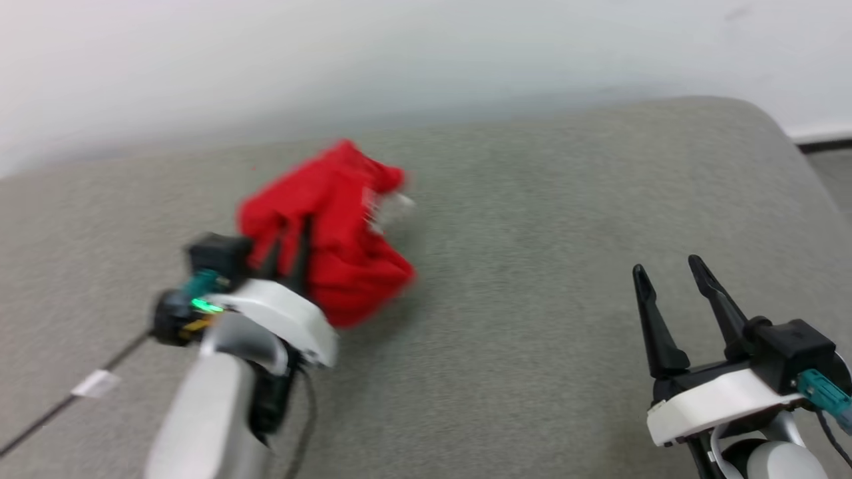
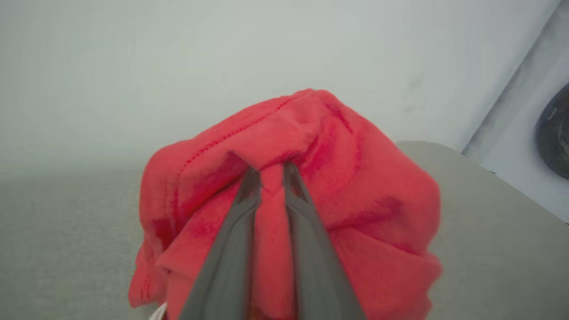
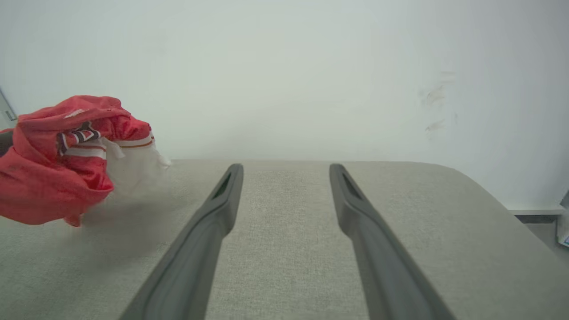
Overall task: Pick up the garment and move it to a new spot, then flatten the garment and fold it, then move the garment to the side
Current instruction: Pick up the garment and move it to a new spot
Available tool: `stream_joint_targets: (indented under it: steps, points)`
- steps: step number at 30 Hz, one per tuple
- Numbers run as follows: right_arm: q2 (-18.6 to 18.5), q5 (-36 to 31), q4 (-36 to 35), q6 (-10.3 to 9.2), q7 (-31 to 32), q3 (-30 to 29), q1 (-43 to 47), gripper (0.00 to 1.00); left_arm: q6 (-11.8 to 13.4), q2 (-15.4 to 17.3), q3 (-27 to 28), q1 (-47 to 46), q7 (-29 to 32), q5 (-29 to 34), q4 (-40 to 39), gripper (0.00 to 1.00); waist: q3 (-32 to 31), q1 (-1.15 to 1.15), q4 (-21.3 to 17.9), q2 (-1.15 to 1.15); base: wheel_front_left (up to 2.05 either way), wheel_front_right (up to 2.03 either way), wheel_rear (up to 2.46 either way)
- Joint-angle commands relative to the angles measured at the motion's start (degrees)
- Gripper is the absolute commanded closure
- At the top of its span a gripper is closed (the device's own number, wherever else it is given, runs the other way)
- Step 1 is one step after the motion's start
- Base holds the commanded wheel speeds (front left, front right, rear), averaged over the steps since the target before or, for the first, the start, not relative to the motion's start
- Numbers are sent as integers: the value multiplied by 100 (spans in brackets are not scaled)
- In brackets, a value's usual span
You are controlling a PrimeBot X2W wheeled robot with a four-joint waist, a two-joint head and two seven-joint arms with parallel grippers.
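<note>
1. The left tool (image 2: pixel 269 172) is clamping its two dark fingers on a fold of the crumpled red shirt with white sleeves and striped trim (image 1: pixel 346 219).
2. The shirt is hanging bunched around those fingers, over the left part of the grey cloth-covered tabletop (image 1: pixel 532 299), near the white wall (image 1: pixel 399 53).
3. The right tool (image 1: pixel 667 266) is holding its fingers wide apart, gripping nothing, well apart from the shirt at the tabletop's right side.
</note>
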Motion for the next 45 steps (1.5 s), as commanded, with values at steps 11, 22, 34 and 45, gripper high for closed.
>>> stream_joint_targets:
  steps: [11,22,34,45]
  points:
    - [10,151,-21,-4,-119,27,-57,0,-233,-445,-1044,688,229,46,522,66,461,1,-575,0,0,0,0]
    - [10,29,95,-4,-43,14,24,0,-137,-498,-1316,664,-700,282,129,0,87,1,-68,0,0,0,0]
    - [10,-52,-69,-4,212,-120,324,0,524,-155,-533,1208,-1167,87,-540,0,-359,1,475,0,0,0,0]
    - [9,29,-99,-4,321,-155,589,0,729,364,-80,1918,-962,-93,-916,0,-590,1,517,0,0,0,0]
